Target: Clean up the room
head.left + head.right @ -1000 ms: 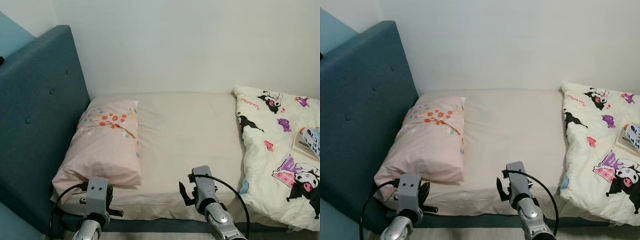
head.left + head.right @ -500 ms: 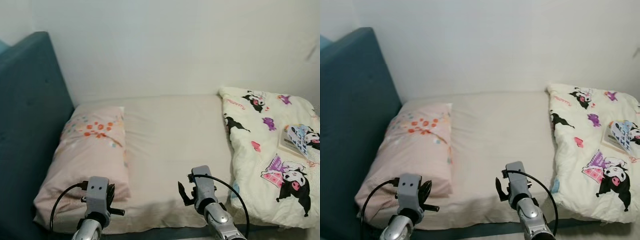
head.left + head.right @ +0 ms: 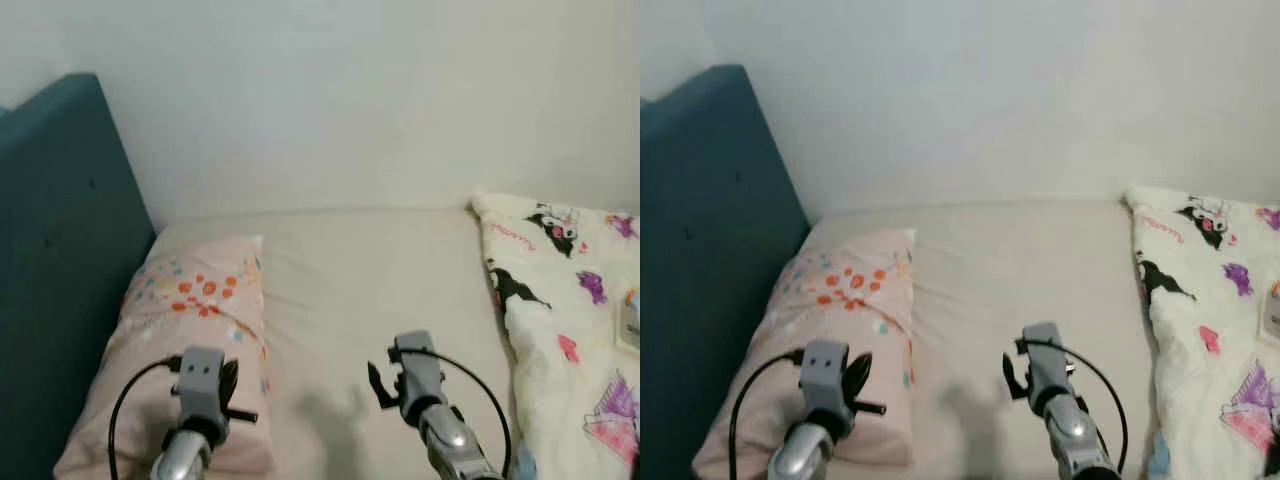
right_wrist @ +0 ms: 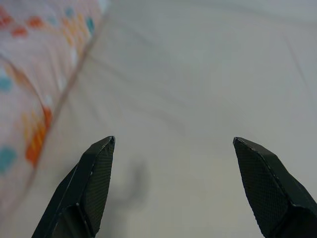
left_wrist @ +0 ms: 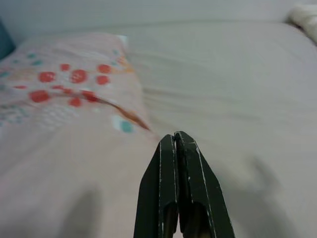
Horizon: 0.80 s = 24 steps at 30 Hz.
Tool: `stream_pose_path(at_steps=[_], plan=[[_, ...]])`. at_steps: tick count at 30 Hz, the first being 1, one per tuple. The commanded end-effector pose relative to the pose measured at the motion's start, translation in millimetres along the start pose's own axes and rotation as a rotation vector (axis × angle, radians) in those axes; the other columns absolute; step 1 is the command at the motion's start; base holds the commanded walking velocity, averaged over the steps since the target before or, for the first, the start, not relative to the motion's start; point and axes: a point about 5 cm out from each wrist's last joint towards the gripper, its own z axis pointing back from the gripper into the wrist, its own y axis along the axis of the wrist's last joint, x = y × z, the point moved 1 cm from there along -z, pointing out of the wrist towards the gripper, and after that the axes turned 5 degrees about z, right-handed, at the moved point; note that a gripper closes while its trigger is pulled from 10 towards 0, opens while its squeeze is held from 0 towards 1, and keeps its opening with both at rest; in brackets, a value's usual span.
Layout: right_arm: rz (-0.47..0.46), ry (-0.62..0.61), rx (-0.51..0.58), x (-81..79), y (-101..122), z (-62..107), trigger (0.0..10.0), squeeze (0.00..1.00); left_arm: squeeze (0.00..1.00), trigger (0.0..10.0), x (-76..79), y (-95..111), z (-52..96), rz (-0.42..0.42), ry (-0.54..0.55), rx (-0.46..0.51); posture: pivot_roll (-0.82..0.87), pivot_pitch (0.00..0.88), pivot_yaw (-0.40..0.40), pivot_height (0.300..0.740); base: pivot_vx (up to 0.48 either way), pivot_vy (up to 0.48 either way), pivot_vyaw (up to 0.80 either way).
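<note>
- Bedding is making up the scene: a cream mattress is running along a white wall, with a dark teal headboard standing at the robot's left.
- A pink pillow with orange and teal dots is lying at the headboard end, its long axis running away from the robot toward the wall.
- A white cartoon-print duvet is lying bunched at the right end of the bed, leaving the middle of the mattress bare.
- The left gripper is hovering over the near inner corner of the pillow, its 2 fingers pressed together on nothing.
- The right gripper is hanging above the bare sheet, its 2 fingers spread wide apart and empty, with the pillow's edge off to one side of its view.
- Judging from the head views, the duvet is the likeliest thing to tidy, and it is lying to the right of both grippers.
- The right arm is sitting nearer to it, though well apart from its edge.
- The duvet's near edge is running roughly away from the robot, so an open-fingered reach to the right would probably meet the fabric side-on.
- The left arm is the closer 1 should the pillow need straightening.
</note>
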Motion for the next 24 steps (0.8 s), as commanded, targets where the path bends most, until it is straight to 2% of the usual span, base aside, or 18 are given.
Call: stream_pose_path(at_steps=[1,14,24], plan=[[-0.015,0.016,-0.016,-7.6,-5,1.9,10.0,0.00,0.00,10.0,-6.8,-5,5.3,-0.006,0.024,-0.019,-0.01,0.066,-0.016,0.740,0.000,0.000,0.00],[-0.030,0.030,-0.023,-10.1,-7,3.0,10.0,0.00,0.00,10.0,-6.5,-7,6.2,-0.032,0.003,-0.037,-0.01,0.068,-0.015,0.740,0.000,0.000,0.00],[-0.090,0.002,-0.062,-6.4,-16,6.7,10.0,0.00,0.00,10.0,-5.8,-10,7.1,-0.054,-0.014,-0.061,-0.01,0.069,-0.012,0.740,0.000,0.000,0.00]])
